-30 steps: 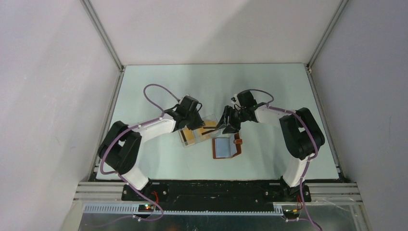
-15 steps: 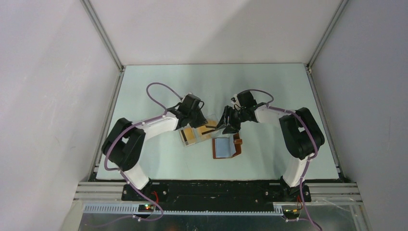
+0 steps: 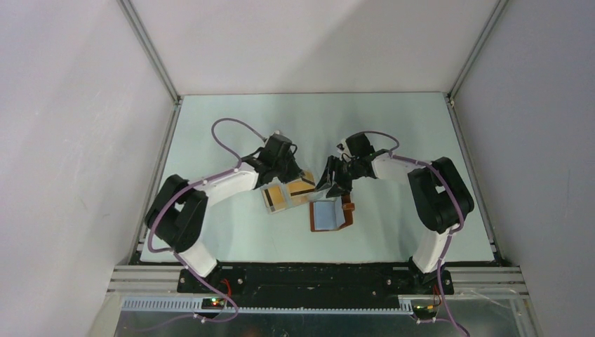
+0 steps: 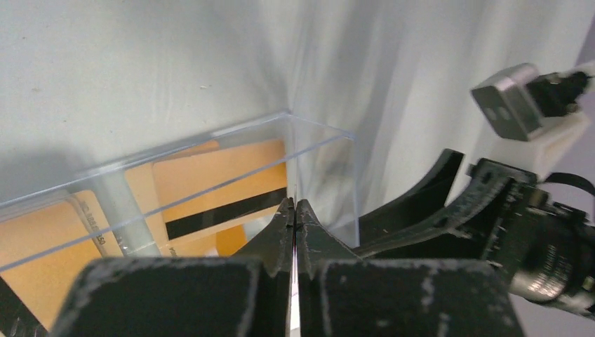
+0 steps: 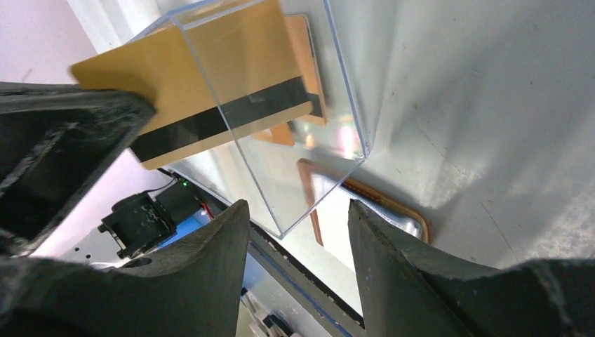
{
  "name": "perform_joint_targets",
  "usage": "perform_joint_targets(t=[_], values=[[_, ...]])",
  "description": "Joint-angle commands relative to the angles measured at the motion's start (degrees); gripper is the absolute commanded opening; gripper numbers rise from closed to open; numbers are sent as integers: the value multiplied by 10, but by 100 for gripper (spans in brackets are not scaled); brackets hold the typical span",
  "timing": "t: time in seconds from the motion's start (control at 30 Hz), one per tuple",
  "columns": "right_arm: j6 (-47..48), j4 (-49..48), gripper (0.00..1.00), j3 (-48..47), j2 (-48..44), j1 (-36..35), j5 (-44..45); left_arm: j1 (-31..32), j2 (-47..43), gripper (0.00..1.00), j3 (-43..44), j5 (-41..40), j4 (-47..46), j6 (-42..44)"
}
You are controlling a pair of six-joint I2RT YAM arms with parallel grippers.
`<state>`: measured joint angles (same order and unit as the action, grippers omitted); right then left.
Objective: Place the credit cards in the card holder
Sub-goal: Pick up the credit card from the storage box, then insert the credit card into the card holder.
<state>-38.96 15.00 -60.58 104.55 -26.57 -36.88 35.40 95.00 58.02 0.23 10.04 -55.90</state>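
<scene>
Gleaming orange-gold cards (image 4: 217, 175), flat, dark-striped

Pale green table top (image 3: 393, 130), soft glare under the fingers (image 5: 414, 281). Plain white walls (image 3: 309, 42) beyond and to either side; aluminium frame rails (image 3: 149, 50) in the corners. Even, diffuse light, soft shadows.

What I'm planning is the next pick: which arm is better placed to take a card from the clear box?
Left. The right hand is open, facing the striped card sticking out of the clear box; the left hand is shut on that card.
</scene>
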Motion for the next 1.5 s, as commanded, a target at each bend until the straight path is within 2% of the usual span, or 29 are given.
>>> perform_joint_targets(t=[0.0, 0.43, 0.8, 0.93, 1.0, 1.1, 1.33, 1.47], values=[[32, 41, 58, -19, -46, -1, 6, 2, -65, 0, 16, -23, -8, 18], [132, 157, 60, -20, -129, -9, 55, 3, -149, 0, 25, -27, 35, 60], [141, 159, 60, -20, -195, -53, 56, 10, -229, 0, -16, -25, 71, 72], [144, 188, 57, -20, -189, -78, 87, 12, -241, 0, -28, -9, 77, 74], [142, 205, 48, -20, -177, -85, 91, 15, -243, 0, -32, 1, 77, 73], [110, 215, 44, -14, -160, -87, 82, 21, -254, 0, -48, 10, 77, 46], [-34, 73, 49, 84, -193, -55, 10, 41, -305, 0, -83, -46, 64, -40], [-69, 55, 52, 110, -194, -45, 14, 56, -330, 0, -110, -76, 40, -88]])
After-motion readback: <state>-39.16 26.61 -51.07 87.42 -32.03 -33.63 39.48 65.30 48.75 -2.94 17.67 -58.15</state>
